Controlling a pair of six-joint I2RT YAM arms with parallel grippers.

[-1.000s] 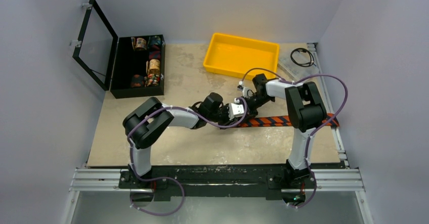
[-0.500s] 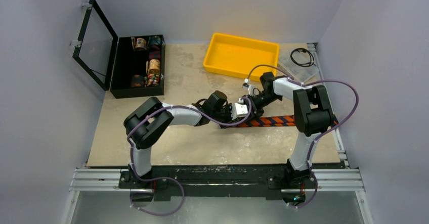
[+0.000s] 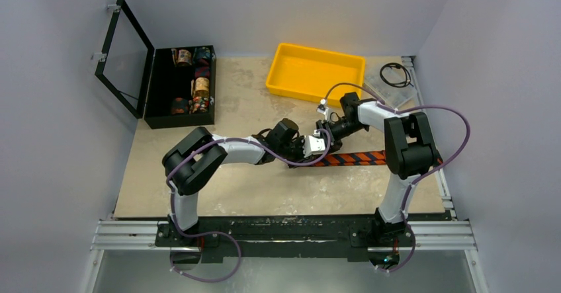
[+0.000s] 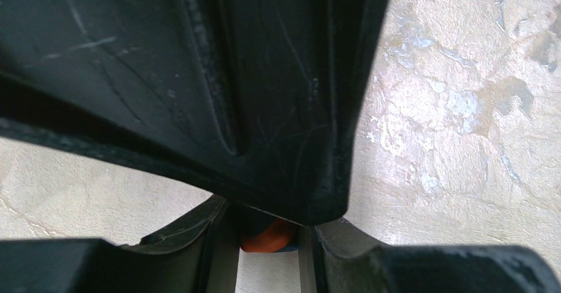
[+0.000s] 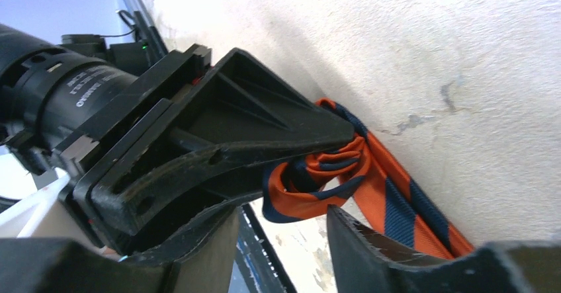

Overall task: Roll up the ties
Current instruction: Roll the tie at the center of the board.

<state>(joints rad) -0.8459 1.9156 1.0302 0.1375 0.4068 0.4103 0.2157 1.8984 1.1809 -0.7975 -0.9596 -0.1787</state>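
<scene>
Tie [image 3: 350,159]: red-orange and navy diagonal stripes, flat on the counter [image 3: 251,187]. Runs from the two claws out toward the right arm's side.
Tie, near end: curled into a loose coil [image 5: 317,174], a couple of folds showing, pressed against the left claw's tips.
Tie, left wrist view: only a small orange scrap [image 4: 264,237] showing, sitting in the slot between the claw's own fingers.
Left claw [image 3: 313,153]: closed down on the coiled end. Fingers a little apart at the tips [image 5: 331,141], with fabric in the gap between them. Low, at the counter surface.
Right claw [image 3: 326,139]: fingers apart [image 5: 283,233], gripping nothing. Coil lies just ahead of the gap, and contact with it cannot be told. Right beside the left claw, tips almost facing.
Flat stretch of tie: leads off behind the coil, past the right claw's one finger.
Yellow tray [image 3: 284,84]: beyond both claws, well apart, toward the back wall.
Black case [image 3: 178,120]: far off to the left claw's outer side, lid standing open, several patterned fabric rolls [image 3: 200,94] in its compartments.
</scene>
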